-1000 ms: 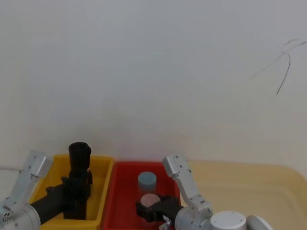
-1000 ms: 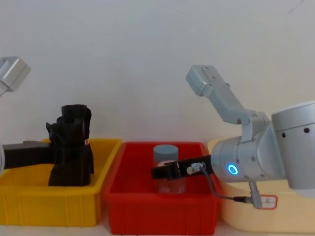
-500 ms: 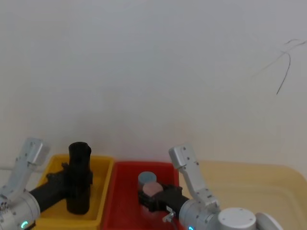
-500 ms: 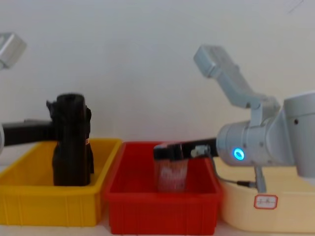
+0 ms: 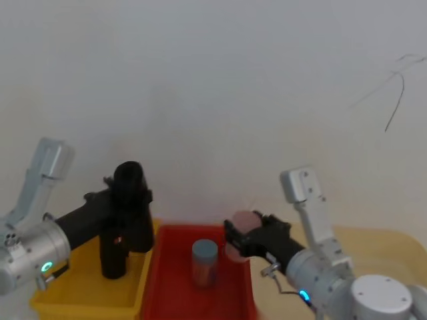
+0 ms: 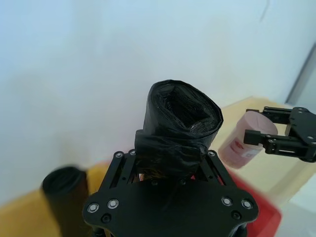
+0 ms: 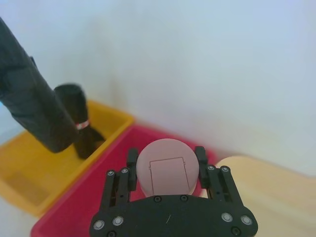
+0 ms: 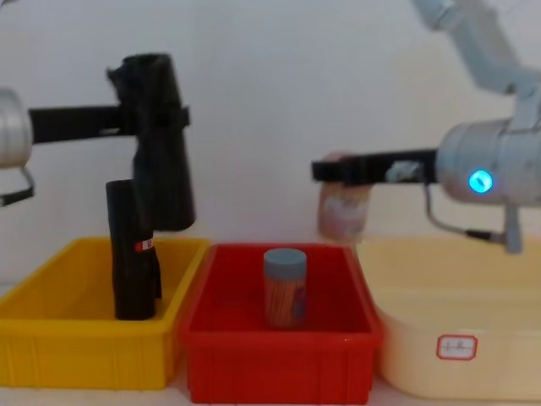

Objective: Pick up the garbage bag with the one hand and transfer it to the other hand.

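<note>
Thick wrinkly black garbage bag (image 8: 165,182) in left gripper (image 8: 159,117); bottle (image 8: 342,216) in right gripper (image 7: 166,153)

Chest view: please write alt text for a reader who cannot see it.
The left gripper holds the garbage bag in the air above the yellow bin, where a slimmer black roll stands. The right gripper holds a pink jar above the red bin's right side; a grey-lidded jar stands inside that bin.

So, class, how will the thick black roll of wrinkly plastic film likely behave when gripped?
The thick black plastic-film roll probably gives a little: its top is dented out of round. Likely firm overall: the left end effector grips above its middle, yet nothing sags.
</note>
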You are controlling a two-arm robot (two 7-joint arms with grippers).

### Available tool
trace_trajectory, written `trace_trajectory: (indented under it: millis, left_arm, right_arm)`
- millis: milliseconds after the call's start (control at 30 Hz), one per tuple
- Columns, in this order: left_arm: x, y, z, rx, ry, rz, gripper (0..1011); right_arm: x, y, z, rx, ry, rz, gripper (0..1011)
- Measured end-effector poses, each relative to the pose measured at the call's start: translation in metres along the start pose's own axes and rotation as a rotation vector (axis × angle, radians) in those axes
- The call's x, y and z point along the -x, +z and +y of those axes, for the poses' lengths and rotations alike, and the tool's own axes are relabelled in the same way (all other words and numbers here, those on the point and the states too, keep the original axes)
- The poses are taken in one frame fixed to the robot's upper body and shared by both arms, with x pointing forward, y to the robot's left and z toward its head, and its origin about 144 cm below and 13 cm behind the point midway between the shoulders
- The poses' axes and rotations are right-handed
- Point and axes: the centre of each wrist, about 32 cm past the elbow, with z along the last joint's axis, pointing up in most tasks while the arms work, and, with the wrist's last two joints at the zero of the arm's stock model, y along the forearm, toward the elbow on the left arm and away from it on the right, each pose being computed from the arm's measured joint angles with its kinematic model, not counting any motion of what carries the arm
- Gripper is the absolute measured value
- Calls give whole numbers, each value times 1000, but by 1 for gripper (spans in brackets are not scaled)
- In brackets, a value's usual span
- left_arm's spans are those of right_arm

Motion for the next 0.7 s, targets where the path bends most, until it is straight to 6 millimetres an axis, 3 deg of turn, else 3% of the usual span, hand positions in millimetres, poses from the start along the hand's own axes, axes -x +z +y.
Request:
trace_trajectory:
  millis: [333, 700]
  left_arm:
    - [4, 7, -47, 29, -117, 18, 407]
    - [10, -4, -99, -7, -268, 27, 407]
  right_arm:
    - [-22, 13, -33, -68, -141, -39, 664]
    - [-49, 4, -59, -71, -302, -36, 663]
